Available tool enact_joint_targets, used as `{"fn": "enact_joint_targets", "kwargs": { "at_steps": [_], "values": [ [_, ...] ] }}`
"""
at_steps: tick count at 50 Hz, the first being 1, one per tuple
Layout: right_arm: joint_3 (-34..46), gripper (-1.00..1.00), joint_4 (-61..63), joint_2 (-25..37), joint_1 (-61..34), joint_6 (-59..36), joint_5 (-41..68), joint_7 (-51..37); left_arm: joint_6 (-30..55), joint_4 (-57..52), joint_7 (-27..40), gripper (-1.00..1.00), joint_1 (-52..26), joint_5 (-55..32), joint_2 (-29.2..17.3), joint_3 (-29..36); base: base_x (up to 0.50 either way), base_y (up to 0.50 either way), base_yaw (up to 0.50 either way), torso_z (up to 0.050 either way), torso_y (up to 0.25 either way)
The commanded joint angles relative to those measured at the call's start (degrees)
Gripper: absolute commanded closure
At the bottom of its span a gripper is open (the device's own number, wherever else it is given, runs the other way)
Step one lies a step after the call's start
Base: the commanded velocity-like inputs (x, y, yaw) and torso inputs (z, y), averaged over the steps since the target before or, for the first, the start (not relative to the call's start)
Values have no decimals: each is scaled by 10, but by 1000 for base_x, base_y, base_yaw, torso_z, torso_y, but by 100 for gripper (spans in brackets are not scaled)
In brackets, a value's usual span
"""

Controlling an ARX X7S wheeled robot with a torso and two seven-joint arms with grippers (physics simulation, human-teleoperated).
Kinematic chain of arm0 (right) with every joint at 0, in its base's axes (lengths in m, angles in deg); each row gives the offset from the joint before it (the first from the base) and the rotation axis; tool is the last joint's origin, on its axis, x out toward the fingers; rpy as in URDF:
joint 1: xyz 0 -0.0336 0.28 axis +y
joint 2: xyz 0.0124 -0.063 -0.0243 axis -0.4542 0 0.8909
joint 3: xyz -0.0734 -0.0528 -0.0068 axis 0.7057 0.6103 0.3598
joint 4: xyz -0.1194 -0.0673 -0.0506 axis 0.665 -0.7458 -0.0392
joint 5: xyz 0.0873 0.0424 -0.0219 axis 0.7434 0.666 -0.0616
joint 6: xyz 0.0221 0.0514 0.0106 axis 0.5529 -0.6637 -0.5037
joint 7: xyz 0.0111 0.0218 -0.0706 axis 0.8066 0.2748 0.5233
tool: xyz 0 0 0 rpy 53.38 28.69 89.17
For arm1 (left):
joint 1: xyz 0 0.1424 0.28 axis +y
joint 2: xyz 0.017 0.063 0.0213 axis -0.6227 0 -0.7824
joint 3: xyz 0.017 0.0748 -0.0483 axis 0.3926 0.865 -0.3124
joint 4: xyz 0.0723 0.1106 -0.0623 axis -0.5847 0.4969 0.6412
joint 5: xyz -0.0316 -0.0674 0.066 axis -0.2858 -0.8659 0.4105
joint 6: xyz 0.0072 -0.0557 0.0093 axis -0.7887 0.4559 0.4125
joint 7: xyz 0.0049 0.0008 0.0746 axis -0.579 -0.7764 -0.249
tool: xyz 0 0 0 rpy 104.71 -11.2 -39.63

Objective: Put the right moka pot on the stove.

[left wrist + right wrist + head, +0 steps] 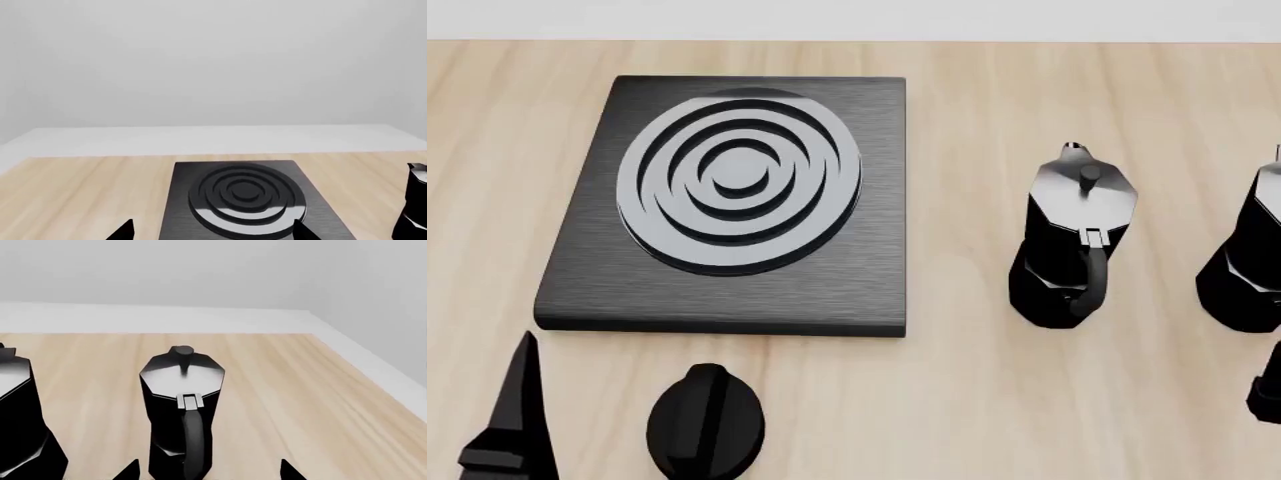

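Note:
Two identical glossy black moka pots stand upright on the wooden table. The right moka pot (1244, 262) is cut by the head view's right edge. In the right wrist view it (181, 405) is centred, with its handle toward the camera. My right gripper (208, 471) is open and empty just short of the pot, one fingertip (128, 470) showing to each side of its base. One right finger (1268, 385) shows in the head view. The stove (741, 200) lies at the left. My left gripper (213, 232) is open and empty at the stove's (243, 200) near edge.
The left moka pot (1074, 240) stands between the stove and the right pot, and also shows in the right wrist view (20, 415) and the left wrist view (413, 205). A small round black knob (705, 420) sits in front of the stove, beside my left finger (514, 420).

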Motion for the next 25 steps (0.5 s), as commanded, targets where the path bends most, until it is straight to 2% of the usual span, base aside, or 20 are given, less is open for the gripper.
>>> {"fn": "enact_joint_targets", "kwargs": {
  "at_steps": [1,13,14,17,18,21,25],
  "values": [
    [21,-100,-33,-5,-27,6,-18,8,-3,-1,2,-100,0,-1,-2,0,0,0,0,0,0],
    [38,-100,-60,-13,-50,8,-30,16,-8,0,2,-100,2,-3,-3,1,0,0,0,0,0],
    [37,-100,-44,-3,-62,-19,-20,9,-9,0,2,-100,2,-4,-3,0,0,0,0,0,0],
    [40,-100,-45,-4,-66,-21,-20,10,-9,1,3,-100,1,-5,-3,0,0,0,0,0,0],
    [43,-100,-71,-15,-60,8,-33,18,-9,1,3,-100,1,-4,-4,1,0,0,0,0,0],
    [46,-100,-62,-10,-70,-9,-29,14,-7,1,3,-100,-1,-7,-4,2,0,0,0,0,0],
    [54,-100,-91,-20,-74,15,-42,25,-6,1,5,-100,-3,-11,-5,0,0,0,0,0,0]
  ]
}}
